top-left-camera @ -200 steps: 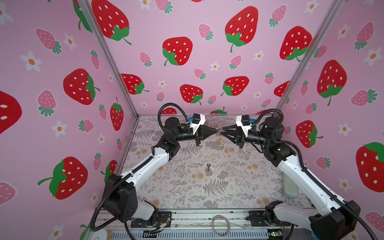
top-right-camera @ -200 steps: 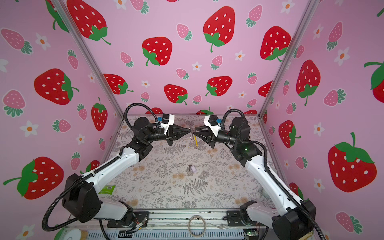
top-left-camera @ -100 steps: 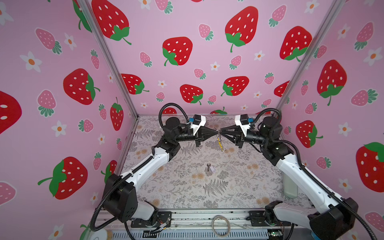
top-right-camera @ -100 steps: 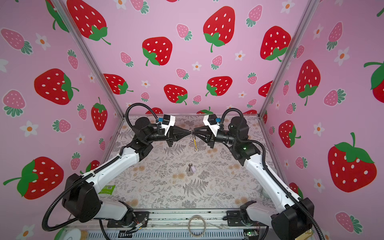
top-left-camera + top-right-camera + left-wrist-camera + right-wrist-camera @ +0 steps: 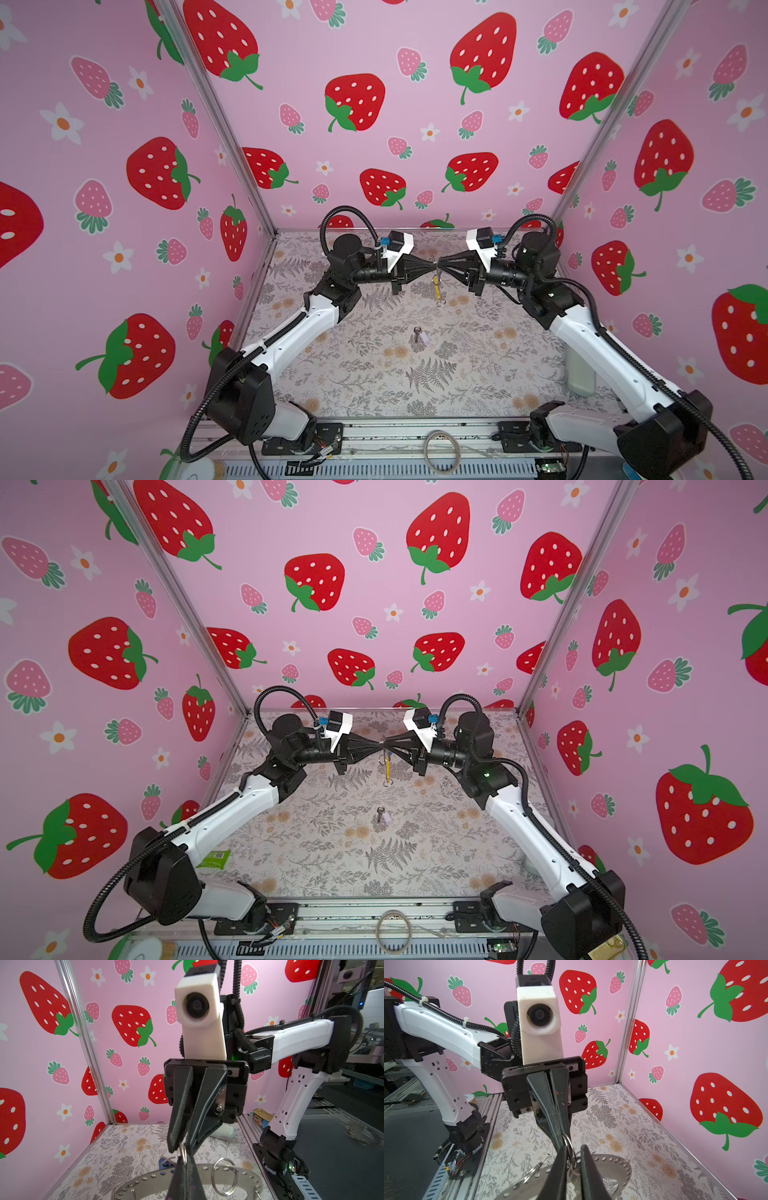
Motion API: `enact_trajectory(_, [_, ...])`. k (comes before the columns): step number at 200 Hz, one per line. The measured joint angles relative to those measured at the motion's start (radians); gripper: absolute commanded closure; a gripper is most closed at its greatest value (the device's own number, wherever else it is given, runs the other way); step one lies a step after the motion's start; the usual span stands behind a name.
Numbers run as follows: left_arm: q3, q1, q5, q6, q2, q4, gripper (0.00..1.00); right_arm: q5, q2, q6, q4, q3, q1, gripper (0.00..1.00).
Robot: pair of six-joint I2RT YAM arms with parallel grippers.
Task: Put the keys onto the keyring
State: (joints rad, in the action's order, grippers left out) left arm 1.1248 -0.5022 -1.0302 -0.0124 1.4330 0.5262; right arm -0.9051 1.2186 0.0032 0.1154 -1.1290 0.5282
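Left gripper clamps a loop of the keyring dangling beneath it; right gripper, jaws slightly parted, straddles that loop.

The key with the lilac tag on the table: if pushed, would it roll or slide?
The key lies flat on the table, so it would probably slide, not roll. It looks small and thin, so likely light and awkward to pinch. Its tag may swing loosely.

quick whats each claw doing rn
left claw: closed on a small metal loop of the thin grey keyring
right claw: open, fingertips either side of that loop
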Motion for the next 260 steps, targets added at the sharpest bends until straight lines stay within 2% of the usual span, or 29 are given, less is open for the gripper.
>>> enact_trajectory(47, [0.000,0.000,0.006,-0.018,-0.005,-0.013,1.00,0.000,0.007,-0.002,-0.018,0.000,0.000,0.86])
enact_trajectory(120, [0.000,0.000,0.026,-0.043,-0.019,-0.015,1.00,-0.003,0.007,-0.004,-0.029,-0.005,0.001,0.96])
enact_trajectory(144, [0.000,0.000,0.027,-0.049,-0.019,-0.019,1.00,-0.003,0.007,-0.004,-0.029,-0.005,0.001,0.97])
enact_trajectory(168, [0.002,0.000,0.035,-0.072,-0.027,-0.048,0.83,-0.002,0.007,-0.007,-0.038,-0.005,0.001,0.98])
enact_trajectory(196, [0.041,0.000,0.057,-0.161,-0.055,-0.185,0.72,0.017,0.010,-0.037,-0.089,-0.022,0.001,0.99])
enact_trajectory(260, [0.267,-0.002,0.158,-0.439,-0.068,-0.634,0.72,0.092,0.042,-0.135,-0.232,-0.102,0.015,0.99])
